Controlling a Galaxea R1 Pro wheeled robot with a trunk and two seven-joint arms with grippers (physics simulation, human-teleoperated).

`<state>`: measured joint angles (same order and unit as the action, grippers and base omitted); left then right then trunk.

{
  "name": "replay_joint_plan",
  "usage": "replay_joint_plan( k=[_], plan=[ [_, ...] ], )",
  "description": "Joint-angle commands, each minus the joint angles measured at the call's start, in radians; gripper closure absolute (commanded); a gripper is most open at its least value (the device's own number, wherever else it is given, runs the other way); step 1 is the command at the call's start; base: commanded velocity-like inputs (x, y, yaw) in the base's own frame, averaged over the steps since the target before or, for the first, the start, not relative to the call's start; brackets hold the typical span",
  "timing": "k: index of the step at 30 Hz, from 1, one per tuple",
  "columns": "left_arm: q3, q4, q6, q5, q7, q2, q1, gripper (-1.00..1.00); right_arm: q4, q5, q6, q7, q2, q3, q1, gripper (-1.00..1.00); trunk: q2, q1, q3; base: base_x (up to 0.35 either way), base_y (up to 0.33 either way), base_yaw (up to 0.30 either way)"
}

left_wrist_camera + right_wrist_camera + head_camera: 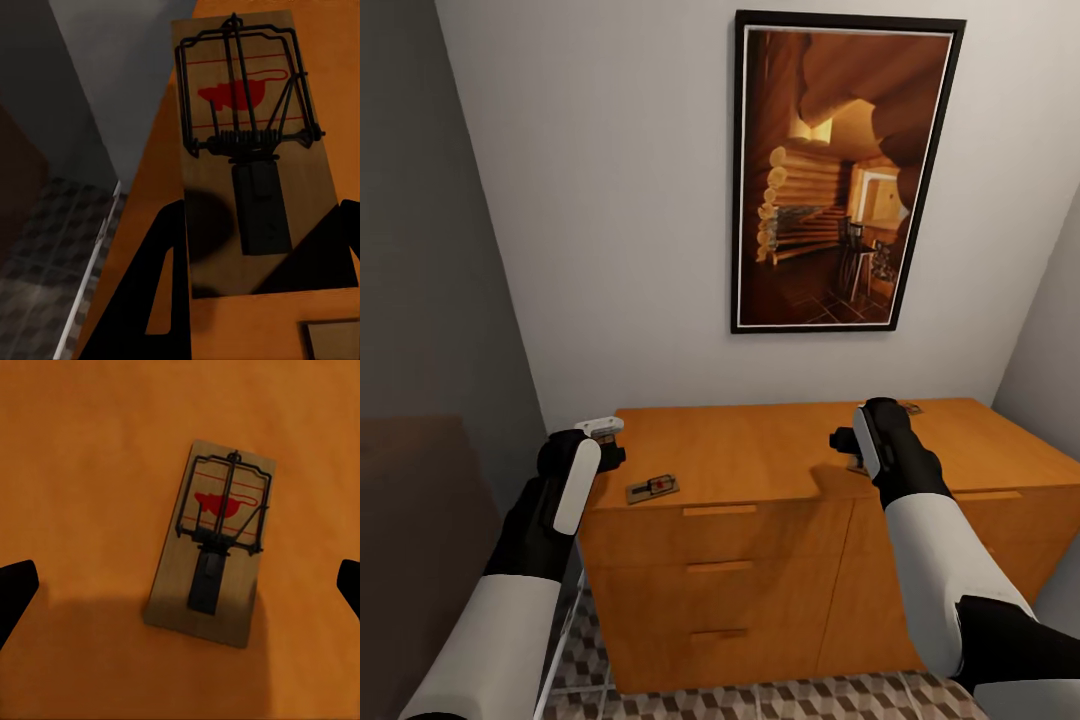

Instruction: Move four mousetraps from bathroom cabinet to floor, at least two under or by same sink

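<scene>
I'm parked in front of the wide orange-brown wooden cabinet point(780, 520) with its slim bar handles, both arms up over its flat top. A tall black-framed picture of a log cabin interior point(840, 170) hangs on the white wall above it.

My left gripper point(603, 436) hangs over the top's left end, close to the back-left corner. In the left wrist view, its dark fingers point(154, 289) are closed in, with a brown wooden mousetrap with dark wire and a red mouse print point(251, 154) lying flat on the top between and beyond them, gripped at its sides. A corner of another wooden slab point(334, 339) peeks in beside it; I can't tell what it is.

From the head, I see a second flat wooden mousetrap point(652, 488) lying near the top's front edge, towards the left end, just beside my left arm.

My right gripper point(852, 447) hovers over the middle-right of the top. Its two black fingertips point(15, 592) sit far apart, jaws released, and a third wooden mousetrap with a red mouse mark point(214, 544) lies flat between them on the wood.

The brown, beige and white cube-patterned tiled floor point(760, 700) shows below the cabinet's front.
</scene>
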<state>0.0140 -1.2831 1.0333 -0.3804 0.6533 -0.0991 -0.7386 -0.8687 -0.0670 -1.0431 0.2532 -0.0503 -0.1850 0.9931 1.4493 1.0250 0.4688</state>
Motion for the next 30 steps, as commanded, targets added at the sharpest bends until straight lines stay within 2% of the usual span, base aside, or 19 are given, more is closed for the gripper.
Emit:
replay_joint_plan(
  k=[1,17,24,30],
  plan=[
    [0.001,-0.001,0.002,-0.009,0.008,-0.001,-0.001,1.0,0.0,-0.007,-0.004,-0.003,-0.001,-0.003,0.001,-1.0,0.001,0.0,0.001,0.018,0.0,0.0],
    [0.001,-0.001,0.001,-0.01,0.008,-0.001,-0.001,1.0,0.007,-0.005,-0.004,-0.003,0.003,-0.006,0.001,-1.0,0.001,0.0,0.001,0.003,0.0,0.0],
    [0.001,-0.001,0.001,-0.011,0.008,-0.002,-0.001,1.0,0.052,-0.004,-0.004,-0.003,0.046,-0.015,0.001,-1.0,0.001,0.0,0.001,0.0,0.0,0.0],
    [0.001,-0.001,0.001,-0.011,0.008,-0.002,-0.001,1.0,0.069,-0.004,0.004,-0.003,0.062,-0.022,0.001,-1.0,0.001,0.0,0.001,0.0,0.0,0.0]
  ],
)
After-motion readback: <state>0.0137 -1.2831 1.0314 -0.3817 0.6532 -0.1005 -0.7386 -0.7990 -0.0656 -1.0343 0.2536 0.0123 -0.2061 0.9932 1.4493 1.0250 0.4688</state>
